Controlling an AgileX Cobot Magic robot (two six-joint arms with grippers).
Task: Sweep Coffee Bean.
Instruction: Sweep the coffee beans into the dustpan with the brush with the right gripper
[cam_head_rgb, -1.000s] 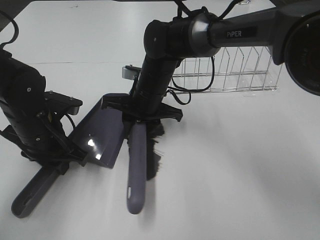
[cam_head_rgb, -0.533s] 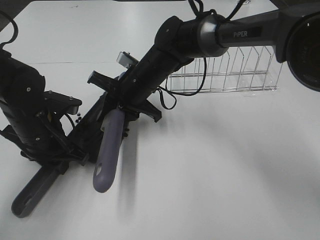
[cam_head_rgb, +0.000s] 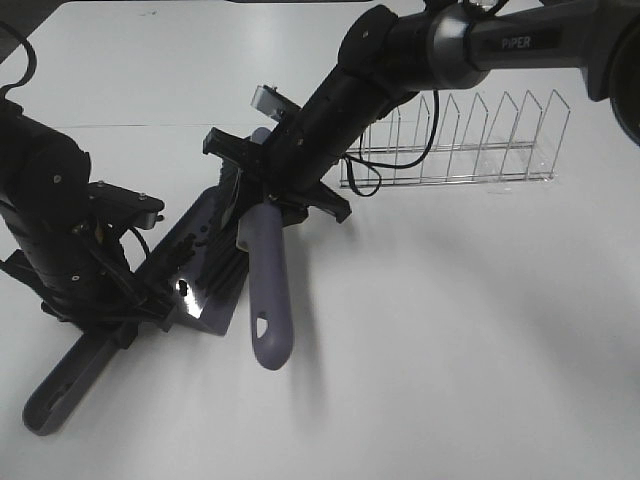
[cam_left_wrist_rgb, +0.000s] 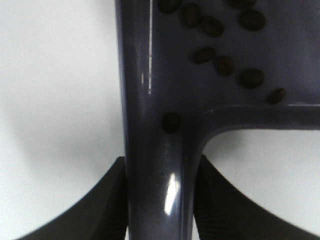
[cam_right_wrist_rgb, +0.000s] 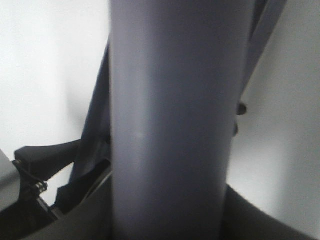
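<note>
From the high camera: on the left, left gripper (cam_head_rgb: 118, 318) clamped on the handle of the purple-grey dustpan (cam_head_rgb: 200, 285), with the handle end pointing near-left and the pan mouth far-right. Flat on the white table (cam_head_rgb: 450, 350). Scattered over the pan floor, coffee bean (cam_head_rgb: 190, 238) as small dark specks, too small to count here. Reaching in from the far right and across the middle, right gripper (cam_head_rgb: 262, 203) closed around the upper part of the brush (cam_head_rgb: 268, 295), with its purple handle slanting toward the near side and its black bristles over the right part of the pan. Far right, behind that arm, a clear wire rack (cam_head_rgb: 470, 150), well apart from the pan

From the left wrist: left gripper (cam_left_wrist_rgb: 160, 200) tight on the dustpan (cam_left_wrist_rgb: 150, 75) handle, a black finger (cam_left_wrist_rgb: 107, 205) pressed to each side of it. Beyond the grip, coffee bean (cam_left_wrist_rgb: 212, 26) lying loose on the pan floor, about ten in sight, one right at the root of the handle

From the right wrist: brush (cam_right_wrist_rgb: 172, 125) handle filling the middle of the picture, right gripper (cam_right_wrist_rgb: 170, 215) shut on it, dark jaws against both sides. Behind the handle a dark purple-grey strip, impossible to tell whether pan or brush head. No bean clear enough to name here
</note>
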